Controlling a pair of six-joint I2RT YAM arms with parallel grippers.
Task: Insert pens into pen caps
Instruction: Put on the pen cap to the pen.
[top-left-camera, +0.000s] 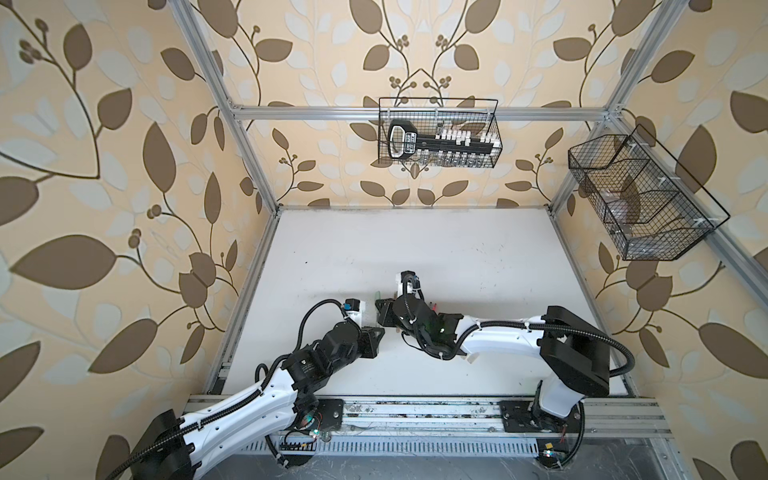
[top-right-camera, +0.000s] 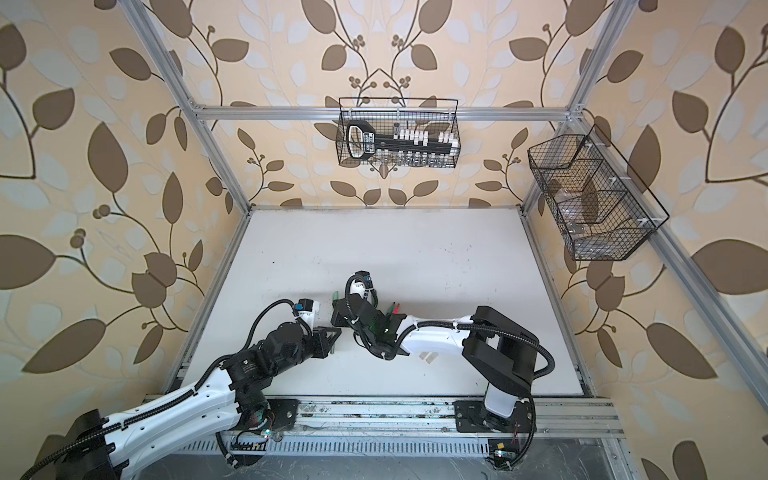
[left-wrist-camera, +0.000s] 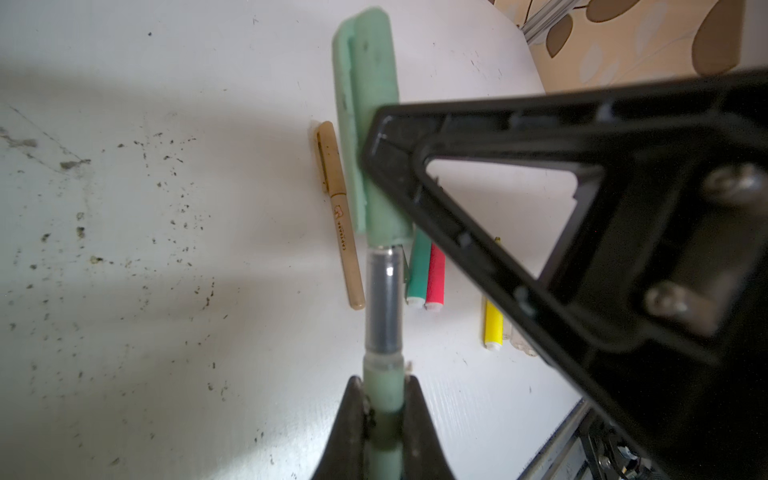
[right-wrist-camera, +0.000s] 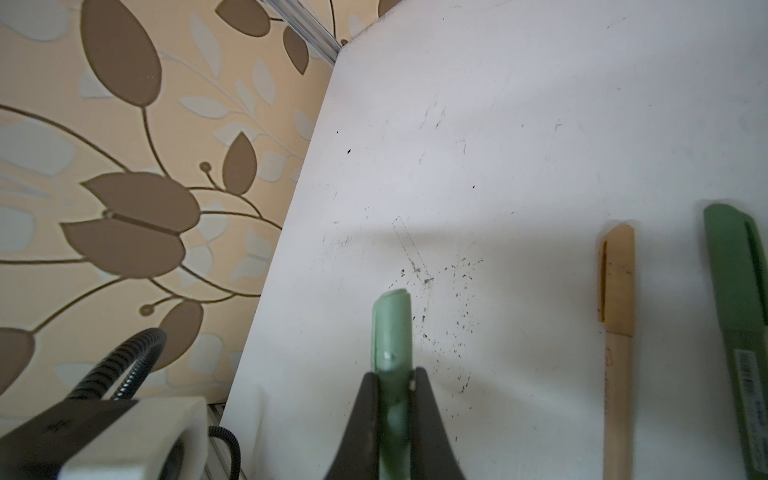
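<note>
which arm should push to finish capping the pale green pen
Left, probably: the left claw grips the pen in line with the cap, which the right claw holds; a forward push would likely seat it.

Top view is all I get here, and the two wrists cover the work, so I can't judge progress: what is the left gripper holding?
Observer: The left gripper is shut on the sage green pen; the left wrist view shows it clearly.
Operator: And the right one?
Observer: The right gripper is shut on the sage green cap, whose closed end sticks out past it.
Operator: Is the pen seated in the cap?
Observer: Seemingly not fully. In the left wrist view the pen's front sits in the cap's mouth, but a grey stretch of the pen shows outside it.
</note>
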